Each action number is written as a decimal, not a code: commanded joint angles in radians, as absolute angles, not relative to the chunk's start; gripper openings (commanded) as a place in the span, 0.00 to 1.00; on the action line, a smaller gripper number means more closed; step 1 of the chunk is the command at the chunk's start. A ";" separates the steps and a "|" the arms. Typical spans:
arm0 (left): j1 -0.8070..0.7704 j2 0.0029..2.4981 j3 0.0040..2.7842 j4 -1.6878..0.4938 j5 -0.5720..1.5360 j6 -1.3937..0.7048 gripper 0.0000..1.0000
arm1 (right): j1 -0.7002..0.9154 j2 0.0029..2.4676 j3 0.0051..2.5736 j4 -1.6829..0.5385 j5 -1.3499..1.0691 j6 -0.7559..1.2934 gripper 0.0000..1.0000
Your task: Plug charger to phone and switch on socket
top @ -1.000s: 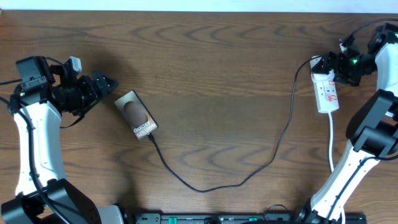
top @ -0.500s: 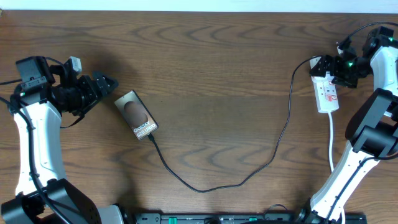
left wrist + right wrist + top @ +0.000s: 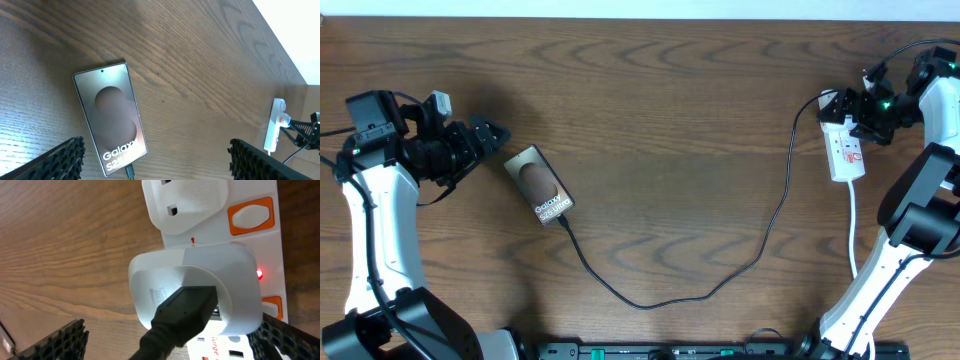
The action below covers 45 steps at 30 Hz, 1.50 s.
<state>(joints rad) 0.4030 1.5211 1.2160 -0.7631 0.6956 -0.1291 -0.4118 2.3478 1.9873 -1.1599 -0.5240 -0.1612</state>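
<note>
Phone [image 3: 539,183] on brown wooden table [image 3: 670,110]

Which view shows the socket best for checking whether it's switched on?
Right wrist: the socket fills the frame, orange switch and lit red light clear. Overhead shows the socket partly covered, small, without switch detail. Left wrist shows the socket distant, near the frame's right edge.

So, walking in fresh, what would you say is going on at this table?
Two robot arms are charging a phone. The charger cable already meets the phone's lower edge, with the open left gripper beside it. The open right gripper hovers at the socket, where a small red light glows.
</note>
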 commanded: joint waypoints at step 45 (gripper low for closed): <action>0.403 1.522 1.216 -0.774 0.687 -0.109 0.90 | -0.389 1.681 1.950 -1.403 -0.133 0.212 0.99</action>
